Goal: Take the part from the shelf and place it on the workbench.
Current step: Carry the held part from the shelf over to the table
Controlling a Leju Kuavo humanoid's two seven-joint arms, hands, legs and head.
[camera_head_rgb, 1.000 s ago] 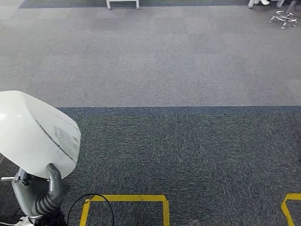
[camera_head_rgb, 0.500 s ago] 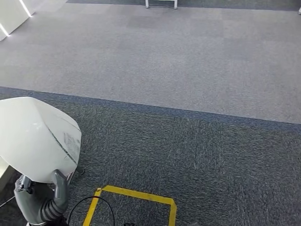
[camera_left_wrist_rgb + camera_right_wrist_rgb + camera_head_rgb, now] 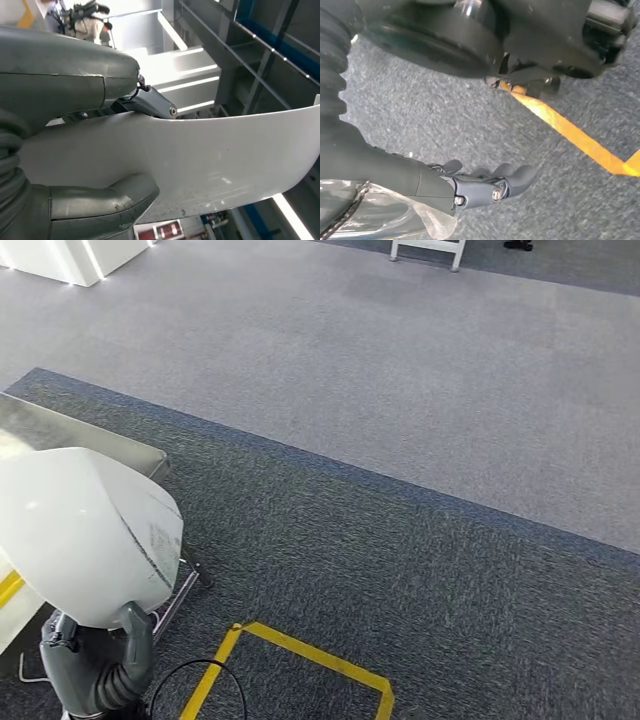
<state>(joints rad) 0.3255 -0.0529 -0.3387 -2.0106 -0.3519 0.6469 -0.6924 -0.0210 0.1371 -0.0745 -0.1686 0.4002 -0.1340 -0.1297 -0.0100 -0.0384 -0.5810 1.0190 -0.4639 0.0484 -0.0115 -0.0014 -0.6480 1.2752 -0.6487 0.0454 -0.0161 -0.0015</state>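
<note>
- The part (image 3: 79, 535) is a broad white shell, smooth and curved like a panel, with a dark line running across it and a patch of grey scuffing near its right edge.
- The left hand (image 3: 98, 665) holds it from below at the lower left of the head view, thumb up against the near side.
- From the left wrist, the part (image 3: 211, 155) is a thin curved sheet pinched between the thick thumb (image 3: 109, 202) and the darker fingers (image 3: 151, 102).
- Behind the part is a metal workbench (image 3: 90, 440); the part is above its near corner, though whether it touches is hard to tell.
- The right hand (image 3: 478, 185) hangs over grey carpet (image 3: 444, 120), holding nothing, fingers gently curved and slightly apart.
- Yellow tape (image 3: 302, 652) marks the floor nearby.
</note>
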